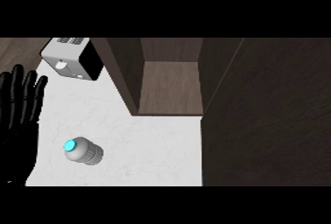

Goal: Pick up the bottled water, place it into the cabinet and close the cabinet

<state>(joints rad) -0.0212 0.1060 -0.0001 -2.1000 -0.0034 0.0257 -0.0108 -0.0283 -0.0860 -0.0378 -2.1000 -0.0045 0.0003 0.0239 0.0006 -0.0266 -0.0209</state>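
The bottled water (84,151) stands upright on the white counter (142,144), seen from above as a grey ribbed body with a bright cyan cap. The dark wood cabinet (171,87) is open at the back centre, its inside shelf bare, and its open door (268,113) fills the right side of the view. My left hand (19,109) rests at the left edge, fingers straight and pointing up, a short way left of the bottle and apart from it. My right hand does not show.
A white and black toaster (72,59) sits at the back left of the counter, beside the cabinet's left wall. The counter runs on below the bottle to the bottom of the view.
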